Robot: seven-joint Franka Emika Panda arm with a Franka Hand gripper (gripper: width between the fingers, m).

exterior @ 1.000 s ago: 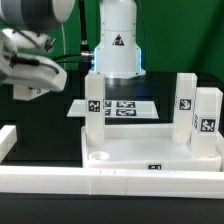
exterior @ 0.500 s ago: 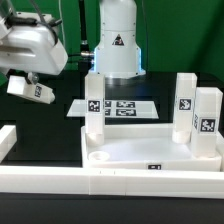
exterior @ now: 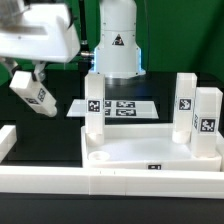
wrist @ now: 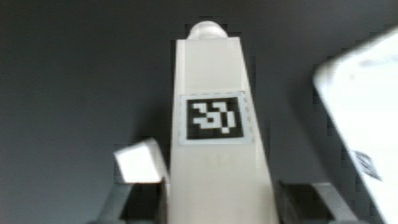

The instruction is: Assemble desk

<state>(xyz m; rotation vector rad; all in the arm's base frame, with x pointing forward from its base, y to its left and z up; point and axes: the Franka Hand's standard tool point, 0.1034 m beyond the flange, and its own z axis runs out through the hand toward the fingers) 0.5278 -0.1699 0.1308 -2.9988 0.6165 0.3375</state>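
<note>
Carrying a fourth leg (exterior: 33, 92) tilted above the worktop, the fingers (wrist: 143, 163) grip it; next it must be uprighted over the tabletop (exterior: 150, 152)'s free corner.

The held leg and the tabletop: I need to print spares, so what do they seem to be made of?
The leg in the gripper looks like matte white hard plastic: flat faces, crisp edges, no grain, and a black-and-white tag that looks stuck on. The tabletop looks like the same white plastic, with a smooth raised rim and soft sheen. Printed or moulded cannot be told.
</note>
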